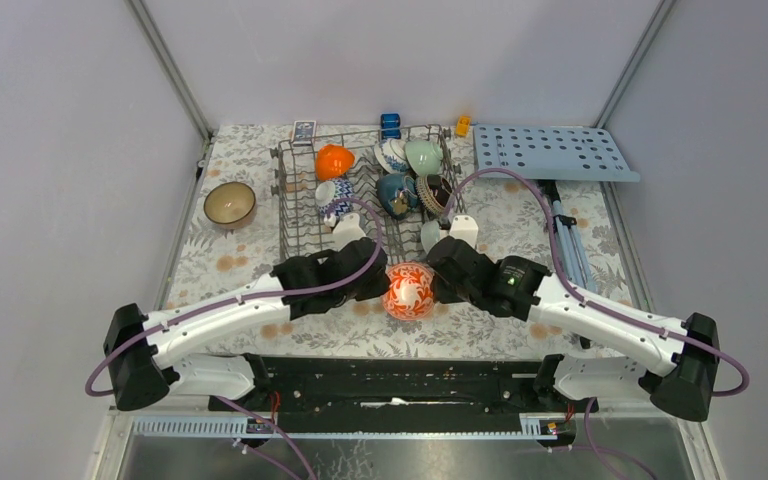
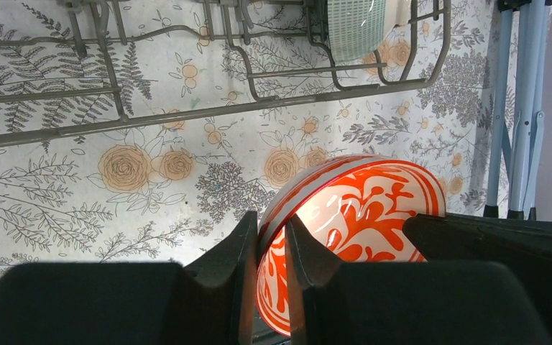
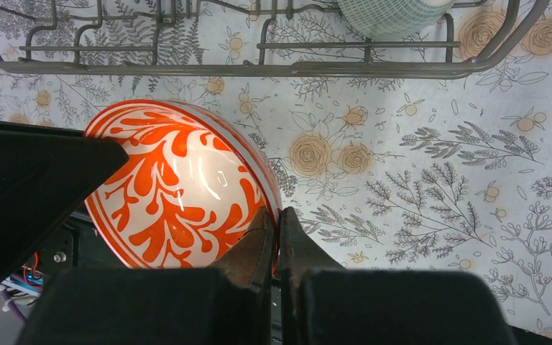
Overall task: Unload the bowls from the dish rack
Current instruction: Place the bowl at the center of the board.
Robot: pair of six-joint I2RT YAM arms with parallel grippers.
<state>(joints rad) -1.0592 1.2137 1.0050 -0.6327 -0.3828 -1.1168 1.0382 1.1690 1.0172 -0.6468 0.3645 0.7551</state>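
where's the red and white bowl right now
In the top view the red-and-white bowl is centre-front, just before the dish rack, its rim pinched by the right gripper, the left gripper still open around it.

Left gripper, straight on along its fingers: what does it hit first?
The red-and-white bowl: the left gripper straddles its rim. Past that, likely the flowered tablecloth, short of the dish rack; depth is unclear.

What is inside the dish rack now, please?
Bowls: orange, two blue-and-white, pale green, dark blue, dark brown, and a checked one at the near edge. The arms hide the rest of that end.
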